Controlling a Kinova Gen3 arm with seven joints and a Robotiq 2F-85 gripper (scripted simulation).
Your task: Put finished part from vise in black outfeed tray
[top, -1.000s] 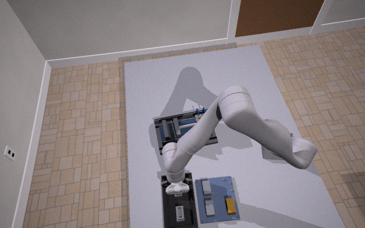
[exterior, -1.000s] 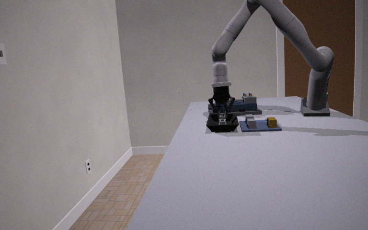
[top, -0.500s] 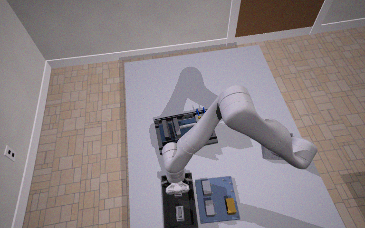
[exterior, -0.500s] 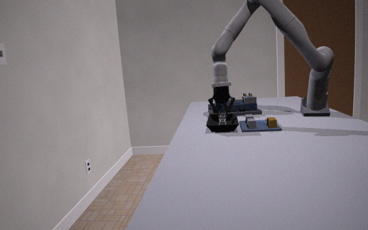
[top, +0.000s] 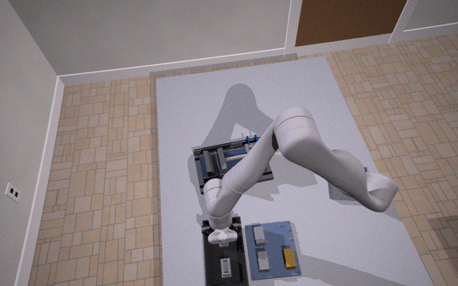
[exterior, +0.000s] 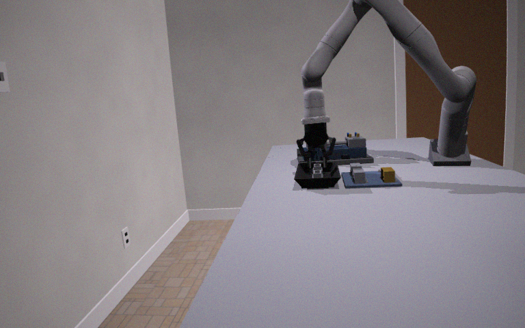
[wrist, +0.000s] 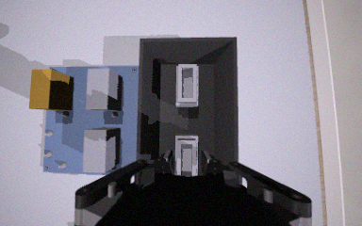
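Black outfeed tray (wrist: 223, 118) walls flank finished part (wrist: 187, 155) between parted tool (wrist: 187, 162) fingers.

a long pale grey bench (top: 189, 111) runs from the upper middle of the top view down to its lower right, casting a soft shadow along its far edge. around it lies a floor (top: 101, 161) of tan and beige tiles in mixed sizes. plain light grey walls (exterior: 77, 135) meet at a corner in the upper left of the top view, with a white baseboard (top: 45, 161) along their foot. a white double outlet (top: 12, 192) sits on the left wall, low down. a brown door (top: 344, 18) with a white frame stands in the upper right. the light is even and diffuse.
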